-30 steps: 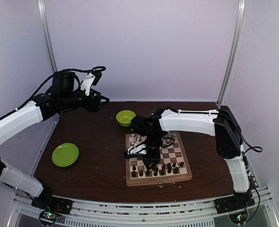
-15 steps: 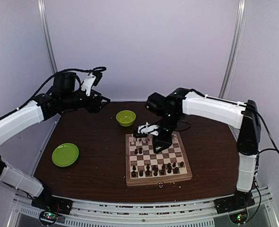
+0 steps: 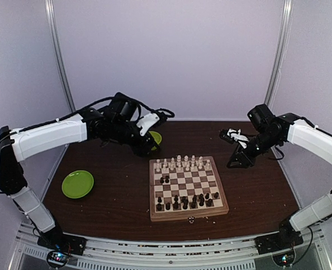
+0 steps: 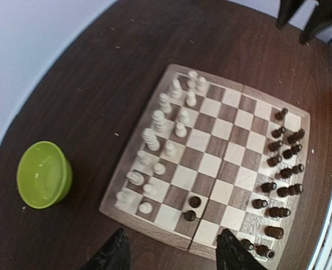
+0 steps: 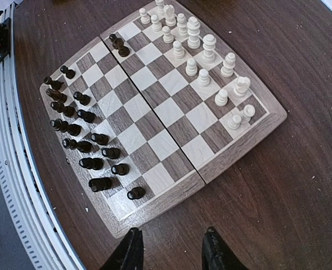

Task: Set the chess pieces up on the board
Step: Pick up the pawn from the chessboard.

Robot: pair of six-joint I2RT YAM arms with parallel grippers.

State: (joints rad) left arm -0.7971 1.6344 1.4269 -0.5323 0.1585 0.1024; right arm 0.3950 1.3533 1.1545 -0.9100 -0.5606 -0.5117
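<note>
The board [image 3: 189, 216] lies at the table's centre. Cream-white chess pieces [image 3: 180, 164] fill its far rows and dark chess pieces [image 3: 191, 201] its near rows. Two dark pieces [image 3: 165, 180] stand apart near the left edge. My left gripper [image 3: 145, 148] hovers open and empty beyond the board's far left corner, next to the green bowl [image 3: 156, 136]. In the left wrist view it [image 4: 171, 247] hangs above the board's rim [image 4: 149, 225], with the two stray dark pieces [image 4: 192, 208] just ahead. My right gripper [image 3: 240, 162] is open and empty to the right of the board. In the right wrist view it [image 5: 171, 236] is over bare table beside the rim [image 5: 171, 202].
A lime-green plate [image 3: 77, 184] sits at the left of the table. The bowl [image 4: 44, 174] looks empty. A small metal clasp is at the board's front edge. Metal rails run along the table's near edge [image 5: 8, 140].
My right arm lifted off the board's middle and swung out to the right, its jaws widening. My left arm came down from the back left to the bowl and the board's corner.
</note>
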